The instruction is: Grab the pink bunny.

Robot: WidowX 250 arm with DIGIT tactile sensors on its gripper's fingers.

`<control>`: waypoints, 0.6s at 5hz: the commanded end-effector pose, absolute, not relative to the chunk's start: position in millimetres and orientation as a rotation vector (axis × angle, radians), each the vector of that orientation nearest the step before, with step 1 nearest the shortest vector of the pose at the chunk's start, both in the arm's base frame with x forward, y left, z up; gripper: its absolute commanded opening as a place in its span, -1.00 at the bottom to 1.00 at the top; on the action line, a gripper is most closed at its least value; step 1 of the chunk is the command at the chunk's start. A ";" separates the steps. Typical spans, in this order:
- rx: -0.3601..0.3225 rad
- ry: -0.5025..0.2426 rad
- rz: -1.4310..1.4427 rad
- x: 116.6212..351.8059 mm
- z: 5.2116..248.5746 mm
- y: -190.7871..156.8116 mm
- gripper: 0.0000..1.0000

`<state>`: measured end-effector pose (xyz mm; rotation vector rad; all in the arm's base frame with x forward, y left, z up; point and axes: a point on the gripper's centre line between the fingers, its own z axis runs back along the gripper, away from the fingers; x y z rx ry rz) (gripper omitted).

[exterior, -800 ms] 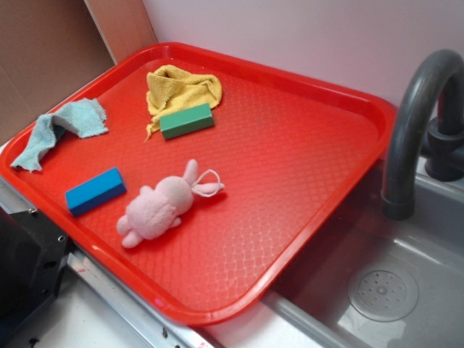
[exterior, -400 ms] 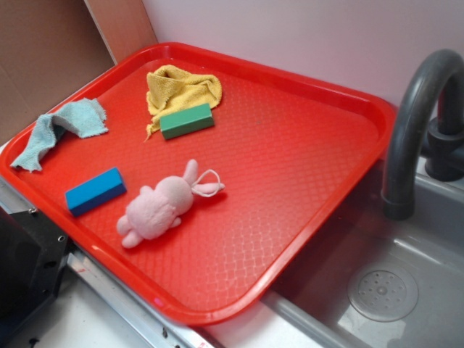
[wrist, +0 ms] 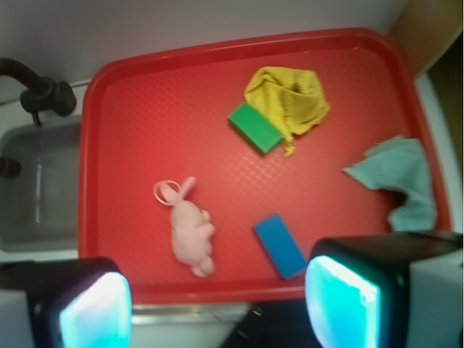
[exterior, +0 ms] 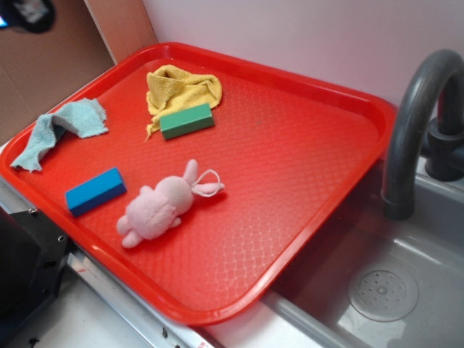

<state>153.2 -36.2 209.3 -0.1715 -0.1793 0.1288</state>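
The pink bunny [exterior: 163, 204] lies on its side on the red tray [exterior: 304, 167], near the tray's front edge, with its ears and loop string pointing right. In the wrist view the pink bunny [wrist: 190, 230] lies far below, ears toward the tray's far side. My gripper [wrist: 217, 312] is open, high above the tray's near edge, with nothing between its cyan pads [wrist: 339, 304]. In the exterior view only a blurred dark bit of the gripper [exterior: 27, 13] shows in the top left corner.
A blue block [exterior: 95, 191] lies just left of the bunny. A green block [exterior: 186, 120] rests against a yellow cloth [exterior: 181, 88]. A teal cloth [exterior: 61, 129] drapes over the tray's left rim. A dark faucet [exterior: 417, 123] and a grey sink [exterior: 377, 283] are to the right.
A dark blurred part of my gripper has come into the top left corner of the exterior view. The bunny, blocks and cloths have not moved.
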 end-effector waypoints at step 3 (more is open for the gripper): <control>-0.120 -0.014 0.029 161.8 124.7 -99.4 1.00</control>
